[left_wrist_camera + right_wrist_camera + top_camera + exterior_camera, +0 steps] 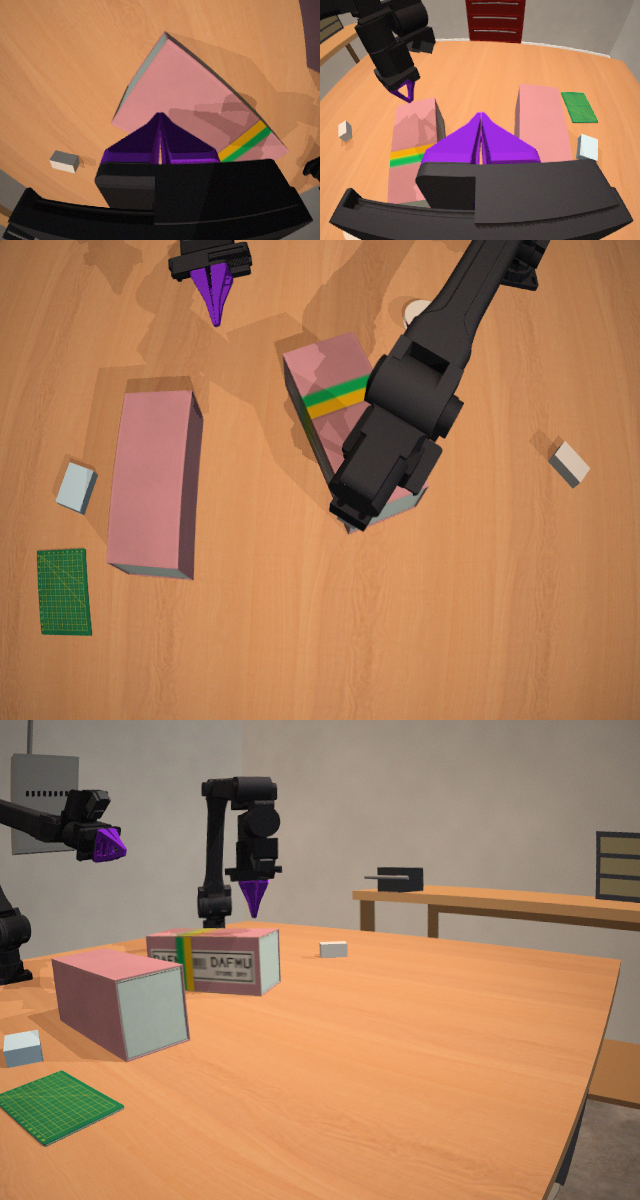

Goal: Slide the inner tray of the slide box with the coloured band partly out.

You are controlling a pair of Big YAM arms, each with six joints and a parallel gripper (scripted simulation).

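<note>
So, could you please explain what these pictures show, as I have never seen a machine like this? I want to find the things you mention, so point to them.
Two black robot arms share a wooden table. One picture looks down from above, one from the side, and one from each arm's wrist. The left tool (356,525) (254,916) (160,118) (411,101) is over the banded box (336,351) (224,986) (175,80) (415,125); the right tool (216,324) (125,849) (480,118) is off to one side. Both are shut and hold nothing. Also there: a plain pink box (149,477) (87,993) (540,120), small blocks and a green mat (63,591) (61,1107) (579,107).
</note>
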